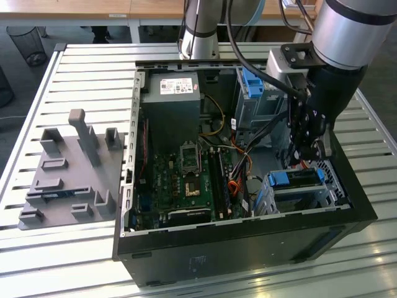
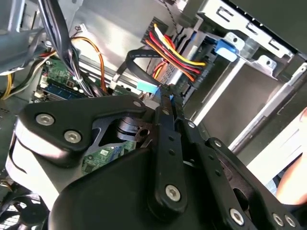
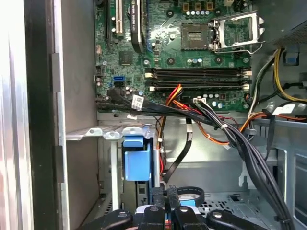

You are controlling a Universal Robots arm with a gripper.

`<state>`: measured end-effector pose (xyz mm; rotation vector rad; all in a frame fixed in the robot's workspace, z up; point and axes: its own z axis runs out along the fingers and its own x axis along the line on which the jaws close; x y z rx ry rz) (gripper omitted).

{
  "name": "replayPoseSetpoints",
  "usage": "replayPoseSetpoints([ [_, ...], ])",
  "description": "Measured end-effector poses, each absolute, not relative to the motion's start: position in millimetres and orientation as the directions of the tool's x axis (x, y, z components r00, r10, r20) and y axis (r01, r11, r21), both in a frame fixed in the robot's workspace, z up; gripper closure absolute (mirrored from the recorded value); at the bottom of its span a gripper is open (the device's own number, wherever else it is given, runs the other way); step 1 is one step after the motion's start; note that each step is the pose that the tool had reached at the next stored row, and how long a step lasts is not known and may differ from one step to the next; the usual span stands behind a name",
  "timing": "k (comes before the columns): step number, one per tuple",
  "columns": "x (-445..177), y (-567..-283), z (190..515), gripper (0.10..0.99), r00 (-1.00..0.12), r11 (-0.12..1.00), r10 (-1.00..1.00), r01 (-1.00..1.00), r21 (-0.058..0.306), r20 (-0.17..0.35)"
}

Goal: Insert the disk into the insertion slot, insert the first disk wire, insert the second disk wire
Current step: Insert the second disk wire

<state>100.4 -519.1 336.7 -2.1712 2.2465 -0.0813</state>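
The disk's blue carrier (image 1: 296,179) sits inside the insertion slot, a low silver cage (image 1: 310,197) at the exterior view's right, near the case front. My gripper (image 1: 308,152) hangs just above its rear end. In the second wrist view, a red, yellow and black disk wire (image 2: 175,51) runs into the disk's back edge. The gripper (image 2: 166,94) is shut on the light-blue plug (image 2: 147,87) of a flat black disk wire (image 2: 136,55), close to that edge. In the first wrist view, the fingertips (image 3: 158,196) stand together under the blue carrier tab (image 3: 138,160).
The open black case (image 1: 248,248) lies on a slatted metal table (image 1: 74,68). Inside are the motherboard (image 1: 186,180), a grey power supply (image 1: 170,99) and a taller grey bay with a blue latch (image 1: 251,84). Cable bundles (image 3: 225,129) cross beside the cage. A grey fixture (image 1: 71,167) lies on the left.
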Motion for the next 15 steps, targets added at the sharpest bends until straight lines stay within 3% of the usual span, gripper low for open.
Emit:
replayPoseSetpoints([
  [9,100.4,-527.3,335.8,0.937,-0.012,0.011,-1.0,-0.999,-0.051,0.016],
  [15,100.4,-535.6,335.5,0.937,-0.011,0.013,-0.999,-0.999,-0.052,-0.039],
])
